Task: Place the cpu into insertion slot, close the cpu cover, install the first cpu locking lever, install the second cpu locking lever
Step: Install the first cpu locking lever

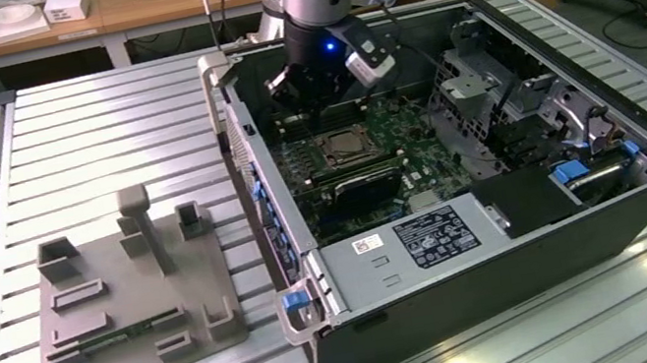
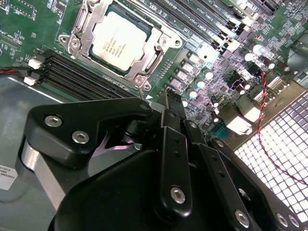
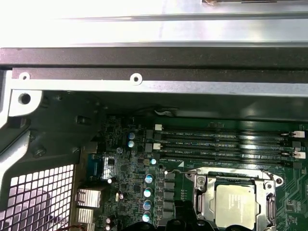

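Over the board (image 2: 29,24), just beside the slot (image 2: 72,42), my hand (image 2: 168,95) is pinched narrow and empty. The cpu (image 2: 120,41) sits seated under the lowered cover (image 2: 156,53). For locking, I'd press with the tip only, clear of the capacitors (image 2: 207,74).

Support: slatted metal table (image 1: 88,133); in the exterior view its ribs run from 9 to 3 o'clock. Two items rest directly on it.

Item 1: open black computer case (image 1: 514,278), lying on its side with the open face up. It takes up the table from the centre out to 3 o'clock.

Item 2: grey fixture plate (image 1: 122,322), flat on the slats at 8 o'clock, just beside the case and not touching it. It carries upright blocks, the tallest post (image 1: 143,228) toward its 12 o'clock edge.

Bright reflections on the slats at 5 o'clock.
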`<state>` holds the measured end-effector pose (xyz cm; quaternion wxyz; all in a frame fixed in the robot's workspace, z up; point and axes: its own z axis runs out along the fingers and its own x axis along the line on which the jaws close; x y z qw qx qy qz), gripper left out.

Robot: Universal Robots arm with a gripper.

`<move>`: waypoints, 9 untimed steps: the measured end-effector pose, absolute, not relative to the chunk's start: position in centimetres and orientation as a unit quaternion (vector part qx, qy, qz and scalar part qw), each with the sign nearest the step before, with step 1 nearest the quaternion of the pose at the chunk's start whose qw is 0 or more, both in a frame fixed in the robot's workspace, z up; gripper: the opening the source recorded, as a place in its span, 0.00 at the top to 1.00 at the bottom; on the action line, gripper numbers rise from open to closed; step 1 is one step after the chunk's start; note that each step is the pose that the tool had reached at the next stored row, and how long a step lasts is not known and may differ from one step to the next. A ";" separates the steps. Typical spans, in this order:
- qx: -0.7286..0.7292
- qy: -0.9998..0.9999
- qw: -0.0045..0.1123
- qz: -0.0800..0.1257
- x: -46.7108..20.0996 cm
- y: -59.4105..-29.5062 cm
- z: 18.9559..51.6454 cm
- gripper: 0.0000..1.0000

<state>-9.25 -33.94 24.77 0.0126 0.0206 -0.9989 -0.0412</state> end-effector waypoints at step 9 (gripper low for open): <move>0.021 -0.999 0.013 -0.041 -9.3 -33.9 24.8 0.89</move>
